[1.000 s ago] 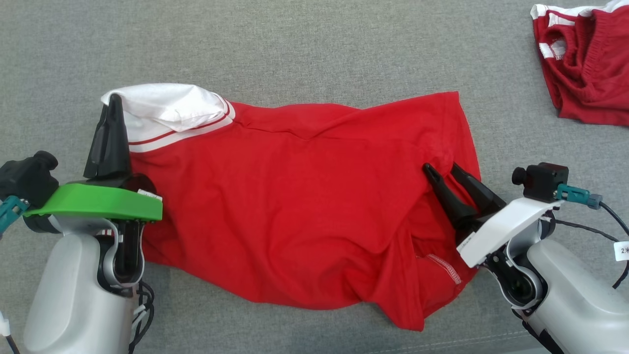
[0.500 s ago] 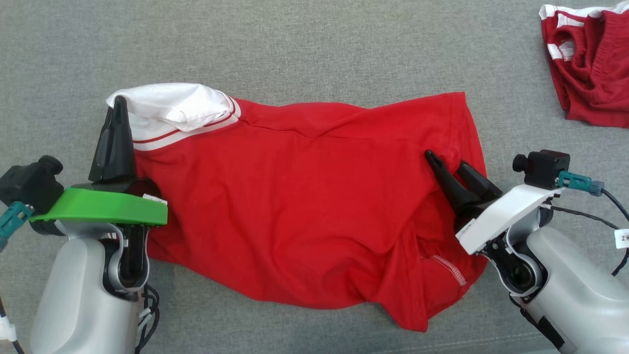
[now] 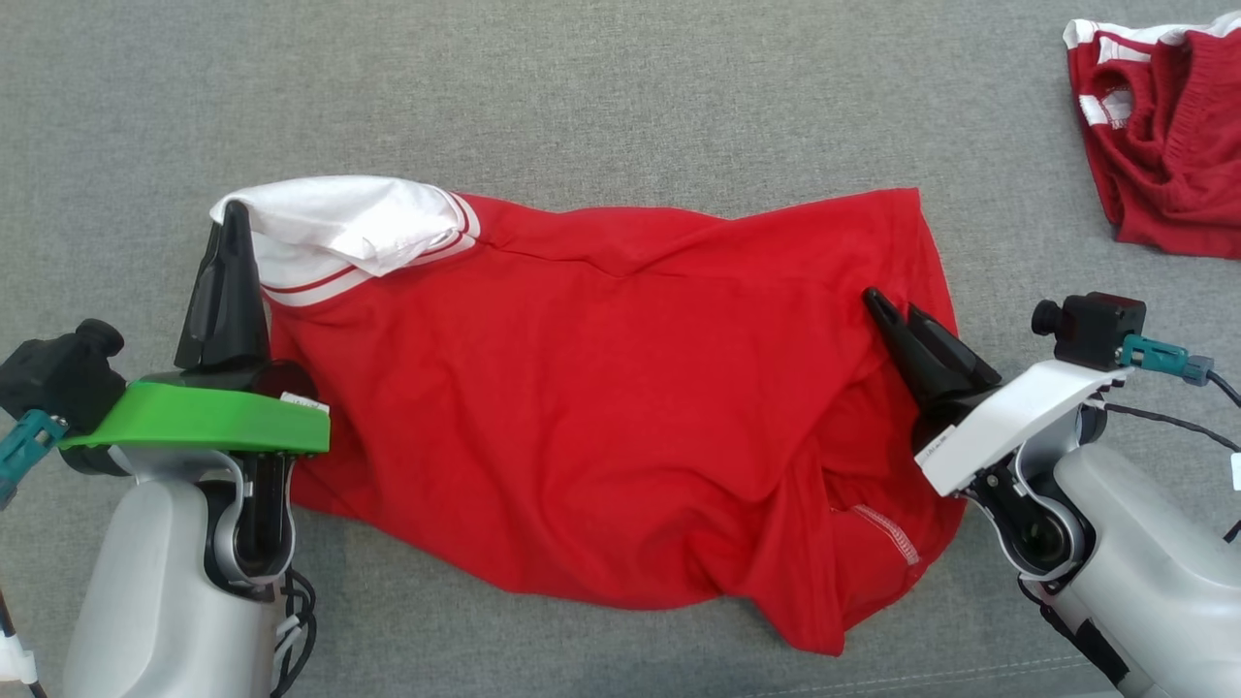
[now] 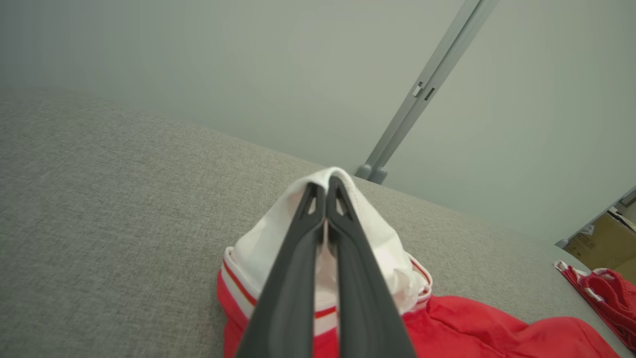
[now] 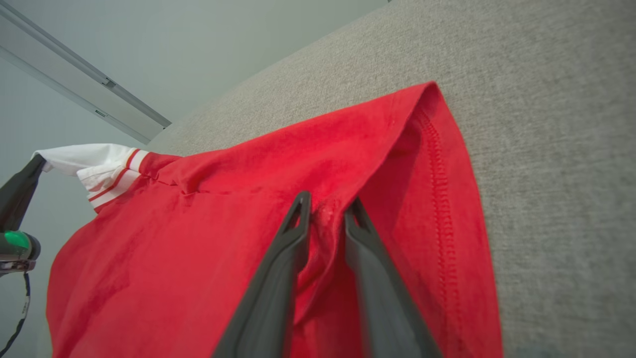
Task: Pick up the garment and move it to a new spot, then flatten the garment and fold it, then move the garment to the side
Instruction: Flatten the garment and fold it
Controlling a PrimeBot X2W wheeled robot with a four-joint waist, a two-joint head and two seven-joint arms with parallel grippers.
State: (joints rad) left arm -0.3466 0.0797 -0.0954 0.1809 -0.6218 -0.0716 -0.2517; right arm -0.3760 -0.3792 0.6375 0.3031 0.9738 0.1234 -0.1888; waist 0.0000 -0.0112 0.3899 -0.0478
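Observation:
The red garment with a white, red-striped end lies spread on the grey fabric surface. My left gripper is shut on the white end at the garment's left side; the left wrist view shows its fingers pressed together with the white cloth draped round them. My right gripper is at the garment's right side, near the hem. In the right wrist view its jaws stand narrow, pinching a raised ridge of the red cloth.
A second, darker red garment with white trim lies crumpled at the far right corner, also seen as red cloth in the left wrist view. A grey wall and a metal rail stand beyond the surface's far edge.
The right gripper's fingers have drawn together from wide apart onto a fold of red cloth and shifted slightly right. The left gripper keeps its hold on the white end.

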